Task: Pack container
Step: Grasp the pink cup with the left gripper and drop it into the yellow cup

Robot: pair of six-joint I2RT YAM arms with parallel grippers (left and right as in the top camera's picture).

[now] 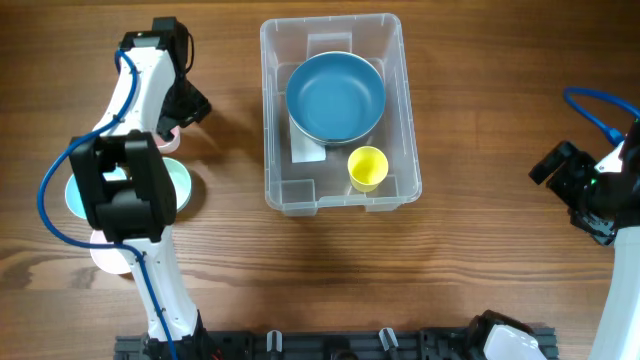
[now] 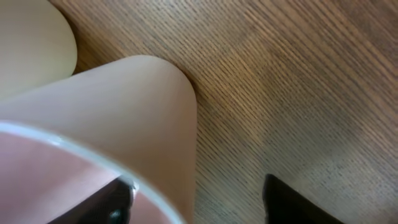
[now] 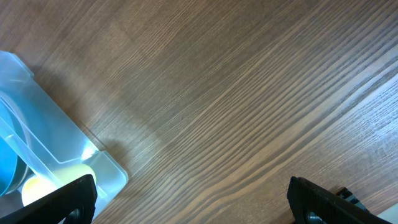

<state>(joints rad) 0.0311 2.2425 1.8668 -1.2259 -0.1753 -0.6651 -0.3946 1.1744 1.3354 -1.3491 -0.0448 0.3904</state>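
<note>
the table [image 1: 480,120] is carrying the clear container [image 1: 409,110] at its middle, which is holding a blue bowl [image 1: 335,95] and a yellow cup [image 1: 367,167], while my left pincer [image 2: 196,202] is gaping astride a pink cup's [image 2: 143,124] wall and my right pincer [image 3: 189,199] is hanging wide open well away from the container.

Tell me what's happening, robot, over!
Left gripper open, astride pink cup rim. Right gripper open, empty. Container holds blue bowl, yellow cup. Nothing over its opening.
</note>
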